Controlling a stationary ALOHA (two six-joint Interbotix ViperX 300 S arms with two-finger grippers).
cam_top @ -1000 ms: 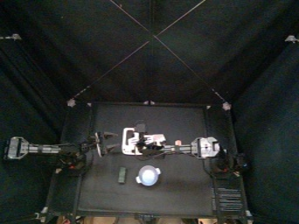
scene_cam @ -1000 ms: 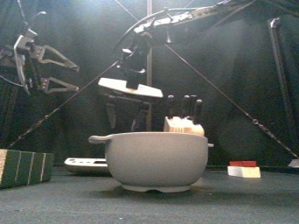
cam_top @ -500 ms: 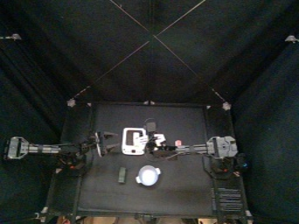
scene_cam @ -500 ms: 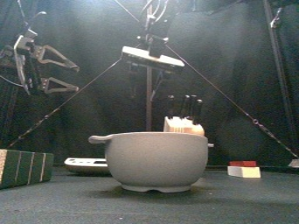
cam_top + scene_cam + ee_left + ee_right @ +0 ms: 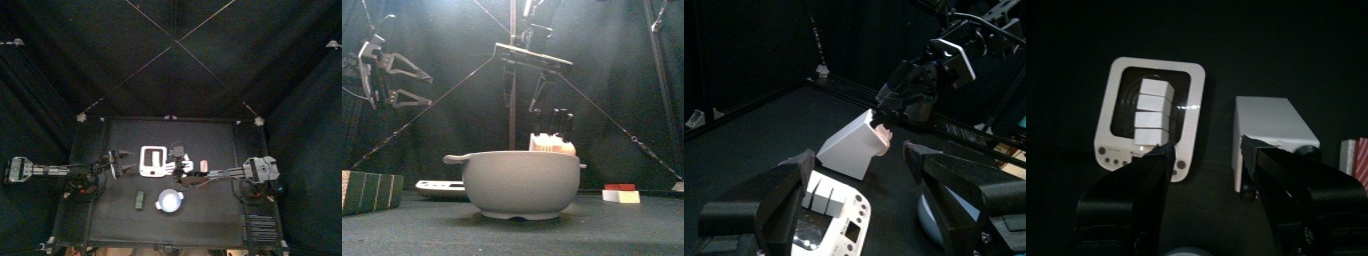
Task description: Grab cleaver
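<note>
Above the knife block, the right gripper hovers, jaws spread and empty: this looks like the approach. Next it must descend onto the cleaver's handle, which I cannot pick out, and close.

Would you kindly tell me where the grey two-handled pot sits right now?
In the front view the grey two-handled pot sits centre foreground, hiding the base of the knife block behind it, with the green box at its left.

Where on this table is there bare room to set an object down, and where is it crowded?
The far strip of the table, behind the white tray, is bare, as is the front right corner. The middle is crowded: tray, knife block and grey bowl sit close, with the right gripper over them.
</note>
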